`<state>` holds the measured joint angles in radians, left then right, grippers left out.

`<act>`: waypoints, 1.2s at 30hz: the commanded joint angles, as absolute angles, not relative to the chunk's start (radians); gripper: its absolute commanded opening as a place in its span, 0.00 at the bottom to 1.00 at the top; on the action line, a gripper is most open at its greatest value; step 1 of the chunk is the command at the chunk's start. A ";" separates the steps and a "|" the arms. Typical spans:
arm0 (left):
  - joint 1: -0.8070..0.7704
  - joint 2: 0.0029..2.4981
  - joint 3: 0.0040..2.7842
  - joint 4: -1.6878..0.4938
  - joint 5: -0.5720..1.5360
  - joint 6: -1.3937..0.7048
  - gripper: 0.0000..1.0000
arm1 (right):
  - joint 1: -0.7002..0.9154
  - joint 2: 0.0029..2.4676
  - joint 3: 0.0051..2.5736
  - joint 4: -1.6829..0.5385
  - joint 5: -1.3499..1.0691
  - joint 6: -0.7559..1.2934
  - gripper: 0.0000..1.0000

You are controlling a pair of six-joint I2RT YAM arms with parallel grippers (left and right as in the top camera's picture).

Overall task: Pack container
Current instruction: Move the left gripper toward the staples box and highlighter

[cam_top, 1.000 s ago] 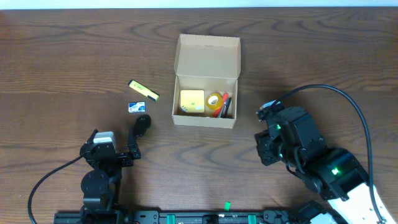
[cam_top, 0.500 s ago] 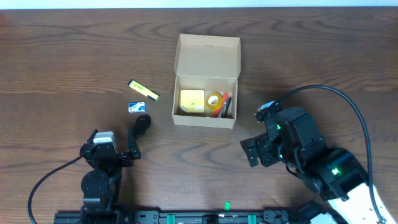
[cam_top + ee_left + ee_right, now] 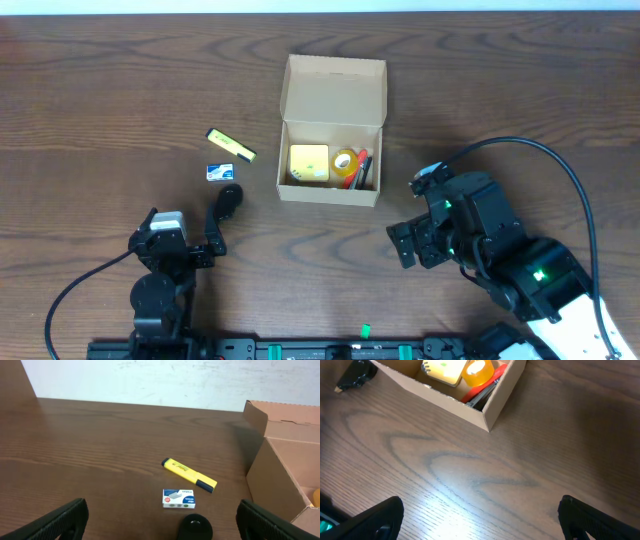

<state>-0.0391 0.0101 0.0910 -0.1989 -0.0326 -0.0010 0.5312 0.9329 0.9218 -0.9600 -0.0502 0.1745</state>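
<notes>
The container [image 3: 331,190] is a tan cardboard box at mid-table with its flap lid [image 3: 335,88] standing open at the back. Inside lie a yellow pad [image 3: 309,164], a yellow tape roll [image 3: 346,161] and red and black pens [image 3: 364,171]. My right gripper [image 3: 400,245] is open and empty over bare wood, to the right of and nearer than the box; the container's near corner [image 3: 487,420] shows ahead of it. My left gripper [image 3: 162,520] is open and empty, low at the front left, facing a black object [image 3: 195,527].
Left of the box lie a yellow highlighter [image 3: 231,145], a small blue-and-white staples box [image 3: 219,172] and the black object [image 3: 229,198]. The folded left arm [image 3: 163,255] sits at the front edge. A black cable [image 3: 560,160] loops behind the right arm.
My right gripper has opened from partly closed to wide and now holds still. The left arm and all objects have not moved.
</notes>
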 commanded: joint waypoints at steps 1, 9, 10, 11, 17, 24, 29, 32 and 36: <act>-0.033 0.005 0.062 -0.207 -0.033 -0.007 0.95 | 0.522 0.928 0.927 -0.961 -0.053 0.163 0.99; -0.033 0.005 0.062 -0.207 -0.033 -0.007 0.95 | 0.522 0.928 0.927 -0.961 -0.053 0.163 0.99; -0.033 0.005 0.062 -0.207 -0.032 -0.007 0.95 | 0.522 0.928 0.927 -0.961 -0.053 0.163 0.99; -0.033 0.005 0.062 -0.207 -0.033 -0.007 0.95 | 0.522 0.928 0.927 -0.961 -0.053 0.163 0.99; -0.033 0.005 0.062 -0.207 -0.033 -0.007 0.95 | 0.522 0.928 0.927 -0.961 -0.053 0.163 0.99; -0.033 0.005 0.062 -0.163 -0.036 -0.001 0.95 | 0.522 0.928 0.927 -0.961 -0.054 0.163 0.99; -0.033 0.005 0.062 -0.164 0.155 -0.031 0.95 | 0.522 0.928 0.927 -0.961 -0.053 0.163 0.99; -0.033 0.005 0.062 -0.105 0.158 -0.062 0.95 | 0.522 0.928 0.927 -0.961 -0.053 0.163 0.99; -0.033 0.006 0.062 -0.065 0.163 -0.076 0.95 | 0.522 0.928 0.927 -0.961 -0.053 0.163 0.99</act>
